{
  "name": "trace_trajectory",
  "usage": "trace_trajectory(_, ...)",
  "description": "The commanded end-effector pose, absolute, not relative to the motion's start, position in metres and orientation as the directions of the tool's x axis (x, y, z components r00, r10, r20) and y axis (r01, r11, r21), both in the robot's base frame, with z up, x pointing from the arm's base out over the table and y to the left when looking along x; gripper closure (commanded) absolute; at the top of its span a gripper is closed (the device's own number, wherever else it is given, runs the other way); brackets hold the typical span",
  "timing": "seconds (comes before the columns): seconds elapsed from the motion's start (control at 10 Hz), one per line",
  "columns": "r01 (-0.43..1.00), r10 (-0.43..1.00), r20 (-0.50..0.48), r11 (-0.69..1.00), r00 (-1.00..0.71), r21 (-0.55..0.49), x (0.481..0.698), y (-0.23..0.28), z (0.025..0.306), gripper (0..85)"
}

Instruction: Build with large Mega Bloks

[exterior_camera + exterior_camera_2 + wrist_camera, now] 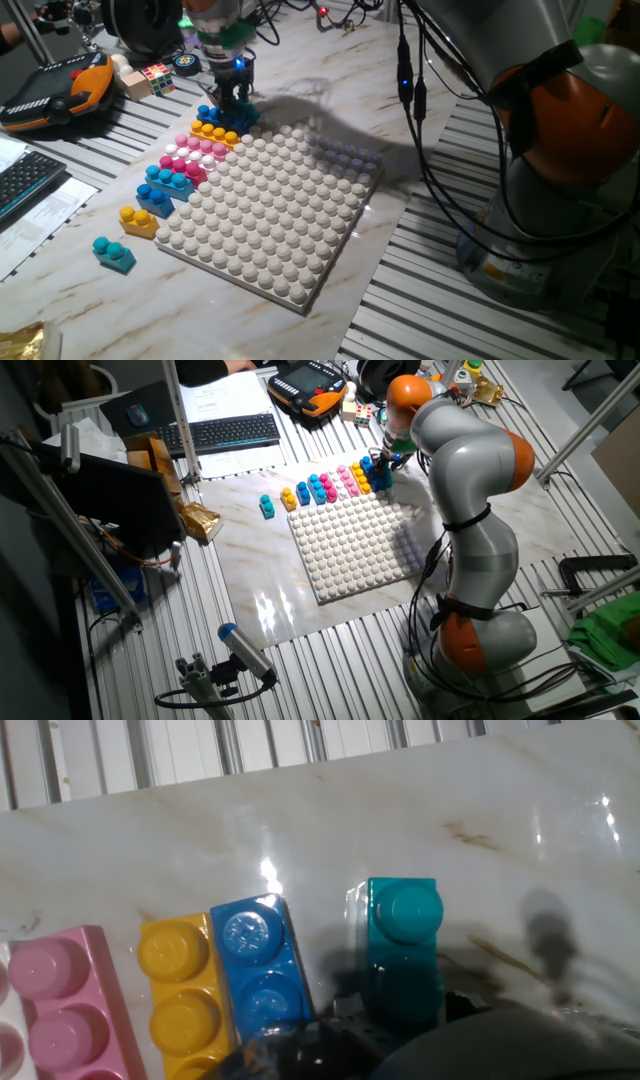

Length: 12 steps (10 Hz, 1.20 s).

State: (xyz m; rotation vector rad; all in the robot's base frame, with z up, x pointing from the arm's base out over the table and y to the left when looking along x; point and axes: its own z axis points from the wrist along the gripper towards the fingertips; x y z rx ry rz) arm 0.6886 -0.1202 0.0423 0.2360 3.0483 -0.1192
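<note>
My hand [232, 98] hangs low over the teal brick [402, 955] beside the white baseplate's [280, 210] corner; whether it grips, I cannot tell. Blue [258, 970], yellow [180, 995] and pink bricks [65, 1005] line the plate's edge.

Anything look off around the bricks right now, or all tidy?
Mostly tidy. One teal brick sits alone on the marble, apart from the row along the white baseplate edge. In the hand view, the blue brick lies slightly skewed against its yellow neighbour. No damage visible.
</note>
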Motion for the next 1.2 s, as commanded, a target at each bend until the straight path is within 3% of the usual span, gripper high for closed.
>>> trace_trajectory(0.0,0.153,0.147,-0.092,0.986,-0.985,-0.069,0.688,-0.12,0.039,38.3)
trace_trajectory(0.2,0.14,0.135,-0.081,0.988,-0.988,-0.064,0.689,-0.12,0.04,47.3)
trace_trajectory(0.5,0.082,0.08,-0.065,0.996,-0.995,-0.036,0.691,-0.123,0.047,79.3)
trace_trajectory(0.6,0.071,0.069,-0.055,0.997,-0.996,-0.036,0.692,-0.123,0.057,84.3)
trace_trajectory(0.8,0.046,0.044,-0.029,0.998,-0.999,-0.051,0.685,-0.119,0.101,84.3)
trace_trajectory(1.1,0.046,0.046,0.014,0.997,-0.999,-0.054,0.653,-0.106,0.151,84.3)
